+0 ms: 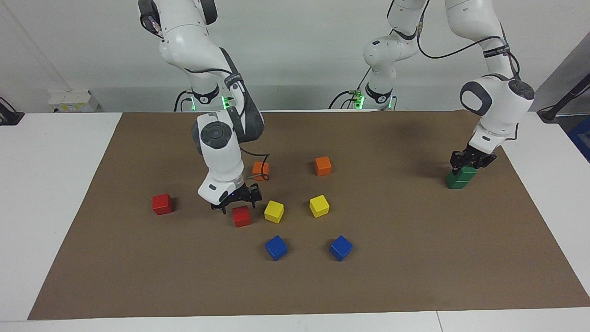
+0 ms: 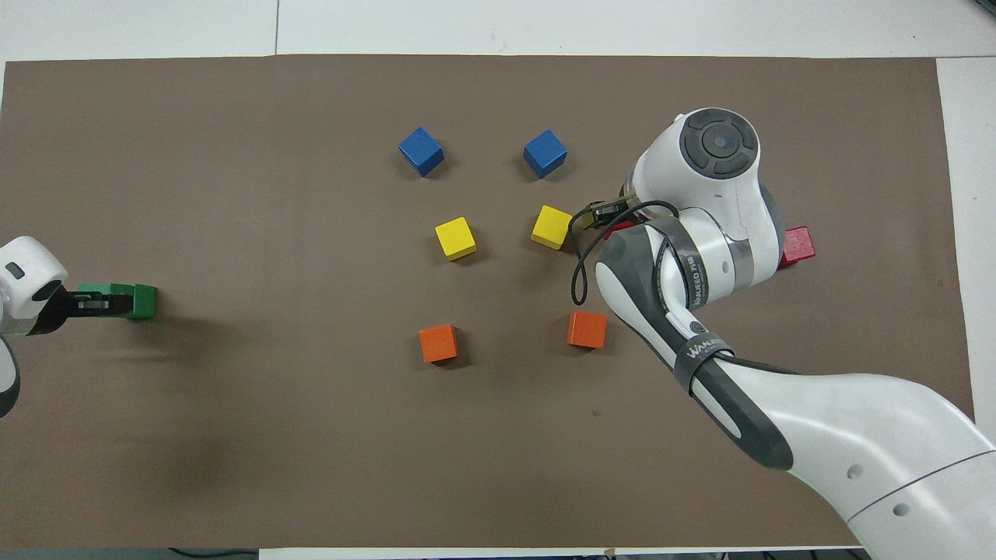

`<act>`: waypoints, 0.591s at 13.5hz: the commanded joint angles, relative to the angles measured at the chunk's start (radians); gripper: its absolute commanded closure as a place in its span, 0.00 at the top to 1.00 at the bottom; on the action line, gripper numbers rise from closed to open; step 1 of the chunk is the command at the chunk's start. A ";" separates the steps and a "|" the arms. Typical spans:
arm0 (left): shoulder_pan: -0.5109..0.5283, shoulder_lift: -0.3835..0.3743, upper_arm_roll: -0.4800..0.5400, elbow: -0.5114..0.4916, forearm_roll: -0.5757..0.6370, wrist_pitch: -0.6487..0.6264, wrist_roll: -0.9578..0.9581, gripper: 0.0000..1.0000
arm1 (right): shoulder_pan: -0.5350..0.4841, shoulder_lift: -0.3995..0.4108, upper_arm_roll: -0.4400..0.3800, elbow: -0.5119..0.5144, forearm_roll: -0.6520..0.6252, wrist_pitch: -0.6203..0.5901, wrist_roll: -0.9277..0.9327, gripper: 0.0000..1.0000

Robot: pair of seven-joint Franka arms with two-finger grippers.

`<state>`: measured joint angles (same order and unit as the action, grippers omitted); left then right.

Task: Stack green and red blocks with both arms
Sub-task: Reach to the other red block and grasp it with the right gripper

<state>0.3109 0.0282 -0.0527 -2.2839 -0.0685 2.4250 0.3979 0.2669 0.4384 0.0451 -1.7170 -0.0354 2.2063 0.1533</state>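
Toward the left arm's end of the mat, one green block rests on the other green block. My left gripper is shut on the upper green block; in the overhead view the left gripper covers part of the green pair. One red block lies beside a yellow cube, with my right gripper open and low just over it. From overhead the right arm hides most of this red block. The other red block lies alone toward the right arm's end.
Two orange cubes, two yellow cubes and two blue cubes lie mid-mat. The nearest yellow cube sits close beside the right gripper. The brown mat covers the white table.
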 commanded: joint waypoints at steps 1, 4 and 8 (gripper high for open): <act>0.000 0.006 -0.003 -0.013 0.003 0.029 0.015 1.00 | -0.017 0.014 0.012 -0.010 -0.011 0.032 -0.021 1.00; 0.004 0.006 -0.003 0.004 0.003 0.002 0.013 1.00 | -0.017 0.016 0.012 -0.042 -0.011 0.072 -0.021 1.00; 0.002 0.006 -0.003 0.148 0.003 -0.179 0.012 1.00 | -0.015 0.019 0.012 -0.053 -0.011 0.069 -0.020 0.58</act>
<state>0.3107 0.0295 -0.0531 -2.2303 -0.0684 2.3549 0.4015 0.2670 0.4613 0.0451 -1.7513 -0.0355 2.2568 0.1528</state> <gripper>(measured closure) 0.000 0.093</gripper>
